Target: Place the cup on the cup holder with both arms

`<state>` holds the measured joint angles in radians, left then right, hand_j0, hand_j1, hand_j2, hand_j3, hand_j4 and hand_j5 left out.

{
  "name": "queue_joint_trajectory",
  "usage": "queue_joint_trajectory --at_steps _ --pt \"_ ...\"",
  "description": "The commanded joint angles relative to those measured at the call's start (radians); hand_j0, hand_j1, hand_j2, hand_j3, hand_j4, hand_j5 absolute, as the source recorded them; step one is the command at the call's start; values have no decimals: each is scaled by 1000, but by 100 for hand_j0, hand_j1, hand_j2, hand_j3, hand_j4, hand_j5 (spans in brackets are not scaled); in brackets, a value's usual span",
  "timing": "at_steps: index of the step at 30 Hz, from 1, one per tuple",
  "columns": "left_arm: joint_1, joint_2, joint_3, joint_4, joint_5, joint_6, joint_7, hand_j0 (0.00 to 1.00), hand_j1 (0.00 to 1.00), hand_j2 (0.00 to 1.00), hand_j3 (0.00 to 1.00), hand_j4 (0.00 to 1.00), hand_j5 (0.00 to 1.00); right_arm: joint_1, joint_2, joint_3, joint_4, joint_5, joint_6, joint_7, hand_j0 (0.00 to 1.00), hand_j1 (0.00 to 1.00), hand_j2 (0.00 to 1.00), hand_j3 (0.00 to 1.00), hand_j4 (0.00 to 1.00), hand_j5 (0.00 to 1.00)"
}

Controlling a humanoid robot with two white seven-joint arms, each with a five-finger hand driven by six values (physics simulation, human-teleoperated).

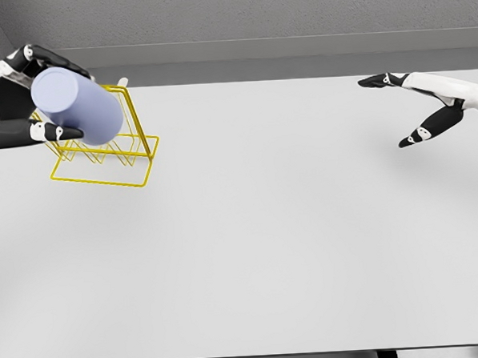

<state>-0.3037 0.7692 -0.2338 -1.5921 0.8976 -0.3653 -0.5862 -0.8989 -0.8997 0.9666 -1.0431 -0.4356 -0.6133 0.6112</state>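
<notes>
Fingers [60, 133] of left hand [14, 98] grip tilted cup [79, 105] over holder [110, 158].

Broad pale grey table [291, 248] fills most of the view under even, soft light, its near edge a darker strip with dark leg tops below, and behind it a grey textured wall [294, 12] above a lighter band.

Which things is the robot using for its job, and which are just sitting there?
For the job:
- cup, pale blue, held tilted in the left hand
- rack, yellow wire, right under the cup
- right hand, fingers spread, holding nothing

Just there:
- table, plain white, nothing else lying on it
</notes>
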Motion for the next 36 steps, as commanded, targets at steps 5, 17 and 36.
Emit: queue_joint_trajectory --at_steps 5,17,36 --pt "-9 -5 1 58 3 14 0 43 43 43 43 43 43 0 -1 -3 2 -8 2 0 100 100 100 100 100 100" --pt "-55 -15 1 132 1 43 -3 43 43 43 43 43 43 0 -1 -3 2 -8 2 0 100 100 100 100 100 100" --pt "-77 -85 -1 221 -57 66 -11 42 42 42 42 42 42 0 -1 -5 31 -8 2 0 100 100 100 100 100 100"
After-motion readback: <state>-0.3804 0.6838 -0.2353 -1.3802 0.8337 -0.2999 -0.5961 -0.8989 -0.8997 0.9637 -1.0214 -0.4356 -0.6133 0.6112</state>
